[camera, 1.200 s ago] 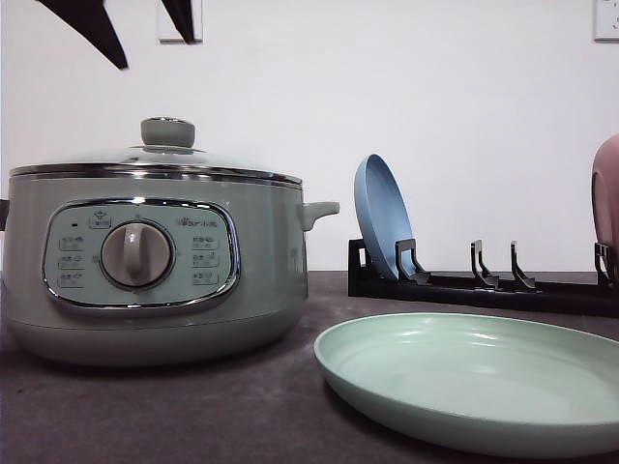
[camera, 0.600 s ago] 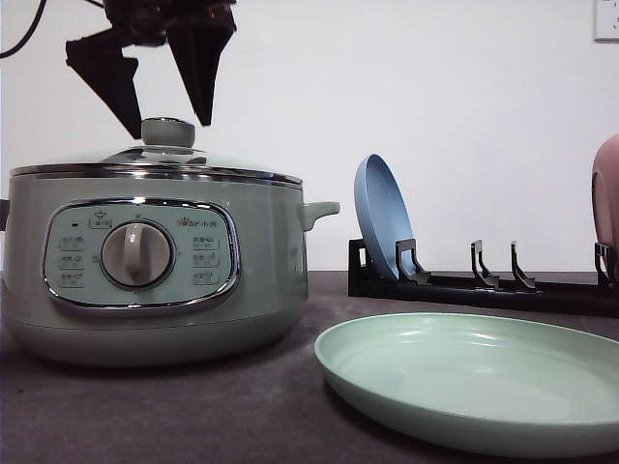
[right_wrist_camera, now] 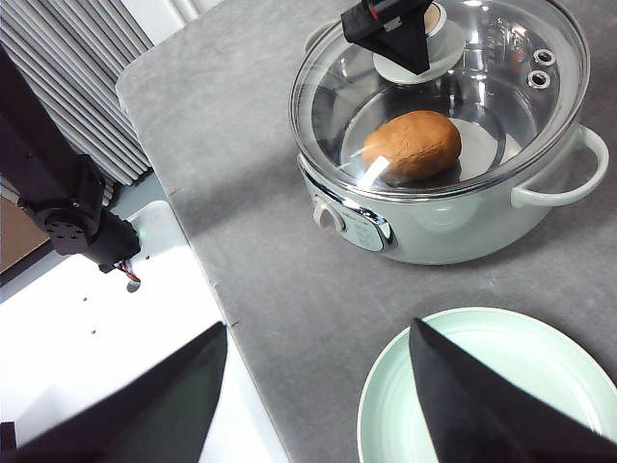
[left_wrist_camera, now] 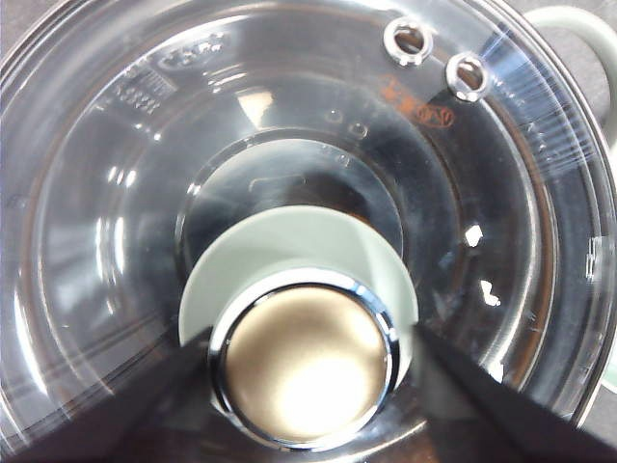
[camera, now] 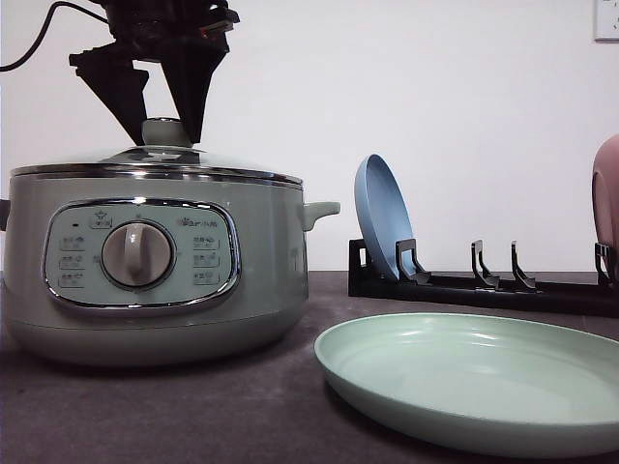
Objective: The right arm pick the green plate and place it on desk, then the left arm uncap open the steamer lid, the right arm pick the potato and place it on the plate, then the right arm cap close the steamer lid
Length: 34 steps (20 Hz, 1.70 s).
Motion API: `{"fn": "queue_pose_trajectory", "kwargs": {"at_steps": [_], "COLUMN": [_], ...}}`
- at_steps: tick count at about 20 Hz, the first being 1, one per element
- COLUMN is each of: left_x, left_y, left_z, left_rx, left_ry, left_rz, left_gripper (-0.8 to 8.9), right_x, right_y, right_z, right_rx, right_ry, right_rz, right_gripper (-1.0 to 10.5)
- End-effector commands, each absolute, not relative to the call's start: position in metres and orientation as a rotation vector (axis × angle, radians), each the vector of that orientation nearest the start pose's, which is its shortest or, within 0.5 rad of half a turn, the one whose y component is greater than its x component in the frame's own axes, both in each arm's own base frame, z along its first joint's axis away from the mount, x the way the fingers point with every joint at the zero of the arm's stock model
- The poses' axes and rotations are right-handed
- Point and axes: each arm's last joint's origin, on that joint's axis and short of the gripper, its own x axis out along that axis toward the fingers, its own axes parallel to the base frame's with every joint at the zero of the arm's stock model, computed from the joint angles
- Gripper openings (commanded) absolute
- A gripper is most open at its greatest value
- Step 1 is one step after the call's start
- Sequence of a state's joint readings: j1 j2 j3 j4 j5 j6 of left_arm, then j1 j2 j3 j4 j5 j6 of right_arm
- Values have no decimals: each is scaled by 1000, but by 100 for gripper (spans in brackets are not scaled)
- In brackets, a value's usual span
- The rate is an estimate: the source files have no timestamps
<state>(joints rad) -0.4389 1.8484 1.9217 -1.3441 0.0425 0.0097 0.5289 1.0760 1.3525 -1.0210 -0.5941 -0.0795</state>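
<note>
**Left hand down around lid knob**

Since approx 1 s ago the left hand [camera: 162, 133] has dropped from the top corner of the front view to the lid knob [camera: 167, 131]; nothing else has shifted.

Front view: hand comes in from above, its two black jaws spread wide, one each side of the knob, tips level w/ it. Can't tell if they touch. Steamer lid [camera: 145, 159] sits closed on the steamer [camera: 155, 271], which stands on the dark grey surface [camera: 193, 416]. Green plate [camera: 474, 382] lies flat on the surface just beside the steamer, on the handle side. Behind it a black rack [camera: 484, 288] holds a blue plate [camera: 382, 217] upright; pink plate [camera: 607, 193] at the picture's edge.

Left wrist view: knob's shiny cap [left_wrist_camera: 307, 359] sits between the two jaws w/ pale gaps showing either side, so hand is open, not clamped. Glass lid [left_wrist_camera: 501, 193] fills the view.

Right wrist view: right hand [right_wrist_camera: 318, 386] hangs high over the surface edge near the green plate [right_wrist_camera: 463, 405], jaws wide apart, holding nothing. Potato [right_wrist_camera: 412, 146] lies inside the steamer [right_wrist_camera: 453, 227] under the closed lid [right_wrist_camera: 482, 96]; left hand [right_wrist_camera: 410, 39] is at the knob.
</note>
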Motion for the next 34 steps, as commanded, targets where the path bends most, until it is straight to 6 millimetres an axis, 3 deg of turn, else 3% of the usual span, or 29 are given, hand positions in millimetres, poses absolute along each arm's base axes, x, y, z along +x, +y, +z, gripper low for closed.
{"fn": "queue_pose_trajectory", "kwargs": {"at_steps": [1,4,7,12,20,27,34], "left_x": [329,328,328,327,314,285,258], "left_y": [-158,-158,-158,-158,-150,-102,-33], "left_z": [343,344,344,347,409,452,483], "left_rx": [272,271,271,270,239,209,99], "left_ry": [1264,1271,1273,1264,1059,943,845], "left_rz": [-426,-424,-423,-424,-419,-269,-73], "left_gripper": [206,153,15,9,9,8,8], "right_x": [149,149,149,149,149,150,152], "right_y": [107,107,107,107,107,107,108], "right_z": [401,401,401,401,401,402,404], "right_rx": [-55,-55,-55,-54,-53,-43,-4], "right_ry": [724,724,724,724,725,727,717], "right_rz": [1109,1109,1109,1109,1108,1104,1091], "right_gripper": [298,298,298,298,298,298,298]}}
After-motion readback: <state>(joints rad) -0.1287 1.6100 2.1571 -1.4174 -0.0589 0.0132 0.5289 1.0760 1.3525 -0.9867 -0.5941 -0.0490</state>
